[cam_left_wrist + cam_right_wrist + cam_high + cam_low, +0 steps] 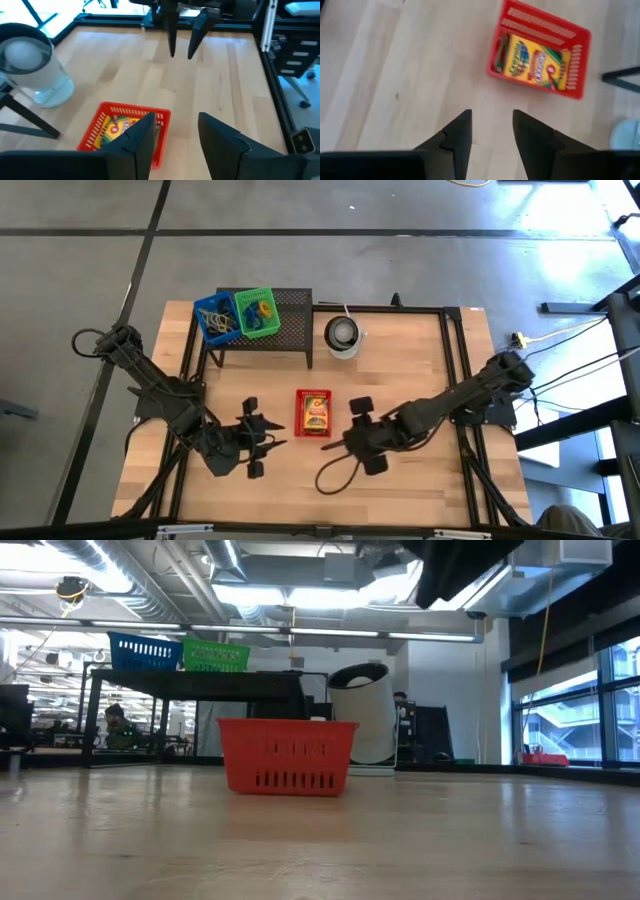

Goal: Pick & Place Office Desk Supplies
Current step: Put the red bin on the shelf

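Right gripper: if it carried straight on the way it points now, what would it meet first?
Probably the red basket holding the crayon box. The right gripper, jaws open and empty, aims across bare table toward it. The basket sits slightly off its line, so it might only clip the near edge.

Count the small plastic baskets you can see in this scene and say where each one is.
3. A blue basket and a green basket sit side by side on the black rack; a red basket holding a crayon box stands mid-table between the arms.
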Robot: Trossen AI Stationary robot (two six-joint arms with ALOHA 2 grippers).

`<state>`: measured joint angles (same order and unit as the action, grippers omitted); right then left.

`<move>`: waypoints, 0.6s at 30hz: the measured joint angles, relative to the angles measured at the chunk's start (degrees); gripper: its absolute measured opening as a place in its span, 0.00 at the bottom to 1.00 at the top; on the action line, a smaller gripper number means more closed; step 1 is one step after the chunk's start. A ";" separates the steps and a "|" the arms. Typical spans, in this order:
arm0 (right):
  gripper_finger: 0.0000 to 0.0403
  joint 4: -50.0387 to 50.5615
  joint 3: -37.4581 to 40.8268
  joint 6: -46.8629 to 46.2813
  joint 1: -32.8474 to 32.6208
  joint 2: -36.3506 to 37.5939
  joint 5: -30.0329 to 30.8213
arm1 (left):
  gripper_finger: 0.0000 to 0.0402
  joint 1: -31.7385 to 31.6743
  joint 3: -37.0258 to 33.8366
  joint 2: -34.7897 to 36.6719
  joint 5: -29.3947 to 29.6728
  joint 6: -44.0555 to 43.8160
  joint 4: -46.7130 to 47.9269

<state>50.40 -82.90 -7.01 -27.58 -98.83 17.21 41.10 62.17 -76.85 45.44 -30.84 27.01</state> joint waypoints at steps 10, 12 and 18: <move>0.32 -20.40 28.62 -8.48 0.03 20.33 0.38 | 0.36 0.00 0.00 -0.01 1.44 -1.50 -0.01; 0.32 -28.51 35.23 -9.62 0.05 25.12 0.42 | 0.36 0.00 0.00 -0.01 1.65 -1.47 -0.01; 0.32 -54.28 52.87 -9.21 0.03 35.96 0.38 | 0.36 0.00 0.00 0.01 3.91 -1.43 0.14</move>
<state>-3.88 -30.03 -16.22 -27.55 -62.87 17.58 41.10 62.17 -76.85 49.34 -32.27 27.15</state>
